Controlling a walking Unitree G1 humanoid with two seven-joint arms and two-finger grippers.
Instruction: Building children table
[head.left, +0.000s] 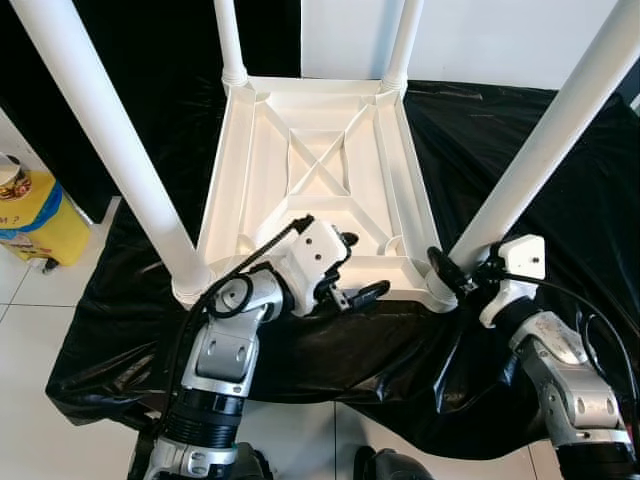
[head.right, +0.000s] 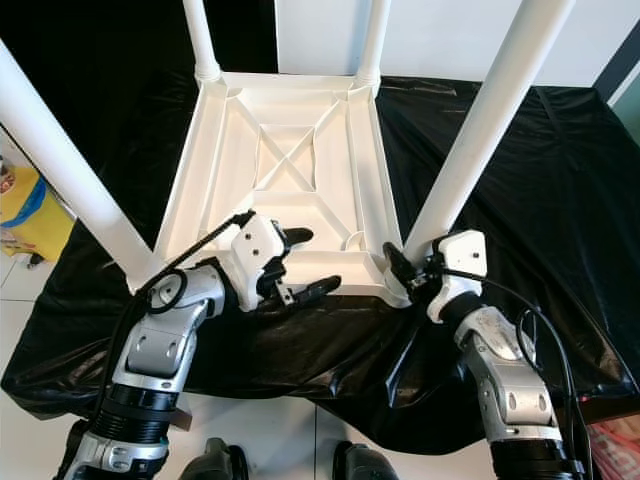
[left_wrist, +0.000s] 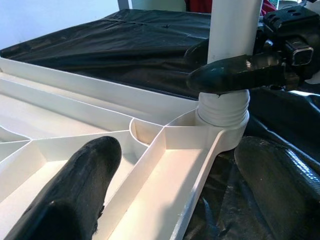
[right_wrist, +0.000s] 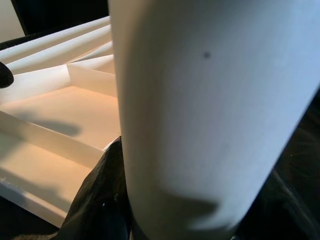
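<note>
The white table (head.left: 320, 170) lies upside down on a black sheet (head.left: 520, 150), four legs up; left gripper (head.left: 352, 268) spread wide over its near rim; right gripper (head.left: 452, 268) clasps the near right leg (head.left: 545, 140) at its base.

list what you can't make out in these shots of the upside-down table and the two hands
- Tops of all four legs: cut off by the upper edge in both eye views.
- Right hand grip on the near right leg: the leg hides part of one finger; the right wrist view is blocked by that leg up close.
- Label on the yellow container: cut by the left edge, too small to read.
- The tabletop's upper face: turned down onto the black sheet.
</note>
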